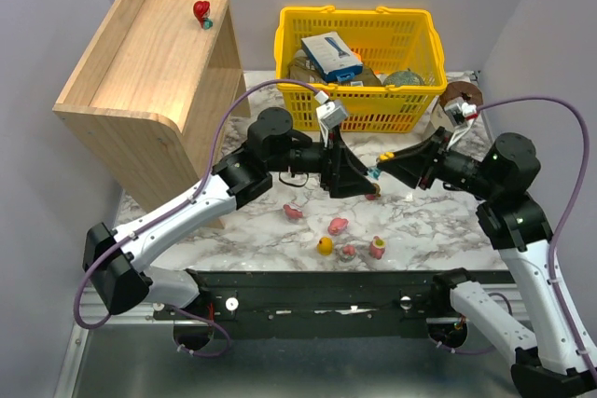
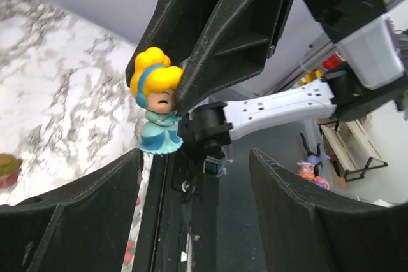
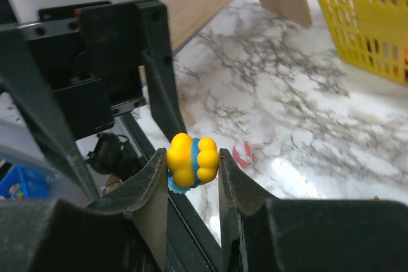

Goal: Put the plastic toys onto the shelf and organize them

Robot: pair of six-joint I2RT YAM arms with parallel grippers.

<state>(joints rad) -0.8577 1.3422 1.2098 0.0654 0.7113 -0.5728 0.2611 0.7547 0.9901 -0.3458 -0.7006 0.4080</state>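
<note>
My right gripper (image 1: 380,172) is shut on a small figurine with yellow hair and a light-blue dress (image 3: 192,158), held above the marble table. The figurine also shows in the left wrist view (image 2: 156,109), gripped by its head. My left gripper (image 1: 366,184) is open and empty, its tips (image 2: 196,157) facing the figurine and just short of it. A red toy (image 1: 201,12) stands on the top of the light-wood shelf (image 1: 140,62). Several small toys lie on the table in front: a pink one (image 1: 293,212), a red-pink one (image 1: 338,226) and a yellow one (image 1: 325,246).
A yellow basket (image 1: 410,20) of boxes and packets stands at the back, right of the shelf. Two more pink toys (image 1: 377,248) lie near the front edge. The black rail (image 1: 326,291) with the arm bases runs along the near edge. Grey walls close in on both sides.
</note>
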